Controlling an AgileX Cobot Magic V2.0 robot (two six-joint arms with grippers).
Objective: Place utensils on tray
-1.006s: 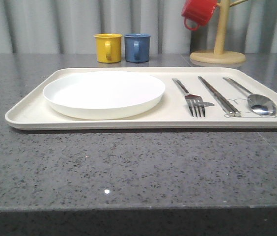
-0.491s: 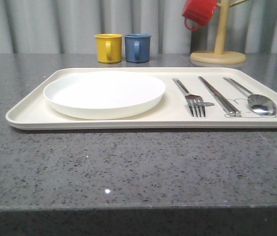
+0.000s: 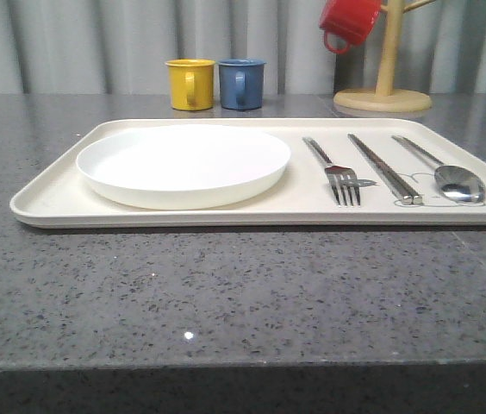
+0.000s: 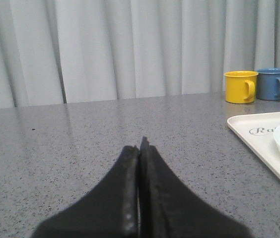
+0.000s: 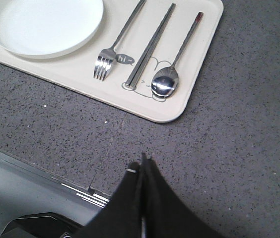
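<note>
We judge the job done: plate (image 3: 183, 164), fork (image 3: 333, 170), chopsticks (image 3: 384, 167) and spoon (image 3: 445, 172) all lie on the tray (image 3: 49, 200) in the middle of the bench. Left hand (image 4: 139, 148) and right hand (image 5: 141, 166) are both closed and empty.

I see the tray (image 3: 53, 203) on the tabletop (image 3: 226, 293), holding the plate (image 3: 183, 164) at left, then fork (image 3: 333, 168), chopsticks (image 3: 385, 168), spoon (image 3: 450, 177) rightward; two mugs (image 3: 215, 84) stand behind.

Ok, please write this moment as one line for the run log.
tray: holds plate, fork, chopsticks, spoon | left claw: shut, empty | right claw: shut, empty | placement looks complete
</note>
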